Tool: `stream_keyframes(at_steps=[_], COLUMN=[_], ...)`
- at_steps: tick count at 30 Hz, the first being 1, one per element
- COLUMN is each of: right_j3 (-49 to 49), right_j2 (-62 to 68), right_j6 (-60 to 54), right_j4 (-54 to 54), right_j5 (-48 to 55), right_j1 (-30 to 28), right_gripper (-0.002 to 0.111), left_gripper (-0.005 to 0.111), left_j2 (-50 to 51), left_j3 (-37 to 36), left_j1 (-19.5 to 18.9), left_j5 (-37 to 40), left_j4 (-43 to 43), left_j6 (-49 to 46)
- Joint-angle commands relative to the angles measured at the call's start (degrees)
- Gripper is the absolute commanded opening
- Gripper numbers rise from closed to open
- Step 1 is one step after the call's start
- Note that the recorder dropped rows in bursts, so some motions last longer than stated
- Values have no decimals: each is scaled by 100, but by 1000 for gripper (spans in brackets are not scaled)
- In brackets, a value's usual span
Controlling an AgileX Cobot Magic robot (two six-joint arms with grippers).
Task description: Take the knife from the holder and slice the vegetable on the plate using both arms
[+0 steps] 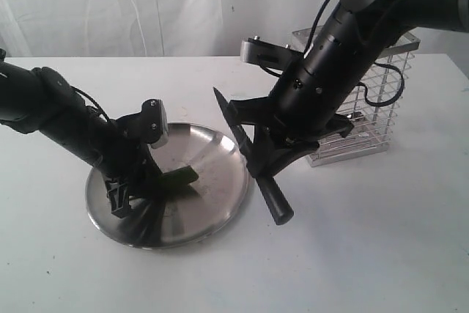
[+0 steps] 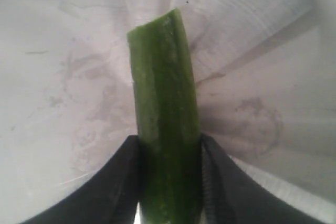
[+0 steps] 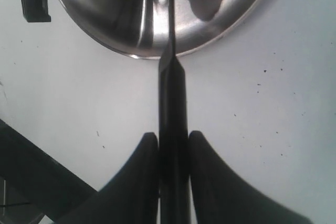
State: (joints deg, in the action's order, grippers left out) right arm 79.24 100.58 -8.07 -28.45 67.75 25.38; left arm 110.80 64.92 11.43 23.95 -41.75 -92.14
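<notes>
a: which step is this?

b: the fetching looks done. the slim all-black knife [image 1: 275, 199] is out of the tall chrome wire holder [image 1: 381, 108]. the right gripper [image 3: 173, 140] is clamped on its handle, a finger pressed to each side. the knife hangs over the white table [image 1: 366, 254], just beside the round stainless-steel plate [image 1: 212, 210]. in the right wrist view the blade reaches over the rim.

a: and the other arm?

b: the left gripper [image 2: 169, 142] is closed on the glossy green vegetable [image 2: 163, 77] and pins one end on the plate. the free end points toward the plate's middle.

a: so the cut comes next?

b: i'd judge so. the blade has to clear the raised rim, line up across the free end, then press down.

a: how much room is there?

b: the bare stretch of vegetable beyond the left gripper is short. the cut should land near the tip, away from the black fingers. the plate's right half is bare, which suits the approach. the holder stands close behind the right arm, so backing up is tight. the near side of the table is open.
</notes>
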Motion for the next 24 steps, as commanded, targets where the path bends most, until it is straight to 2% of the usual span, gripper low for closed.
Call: stream_keyframes(at_steps=[1, 6, 11, 16, 21, 24], right_j3=[2, 2, 2, 2, 2, 2], right_j2=[-11, -11, -11, -11, -1, 13], right_j6=[40, 40, 40, 64, 69, 78], right_j4=[-35, -35, -23, -23, -23, -23], right_j5=[-114, -114, -154, -294, -369, -298], right_j1=[29, 29, 29, 29, 29, 41], right_gripper=[0, 0, 0, 0, 0, 0], left_gripper=[34, 51, 59, 62, 62, 62], left_j2=[48, 48, 48, -9, -434, -774], left_j3=[-18, -18, -18, -18, -18, -18], left_j1=[9, 9, 9, 9, 9, 9], left_j5=[350, 248, 200, 127, -36, -172], left_j4=[33, 33, 33, -111, -856, -882], left_j6=[91, 91, 91, 132, -32, -125])
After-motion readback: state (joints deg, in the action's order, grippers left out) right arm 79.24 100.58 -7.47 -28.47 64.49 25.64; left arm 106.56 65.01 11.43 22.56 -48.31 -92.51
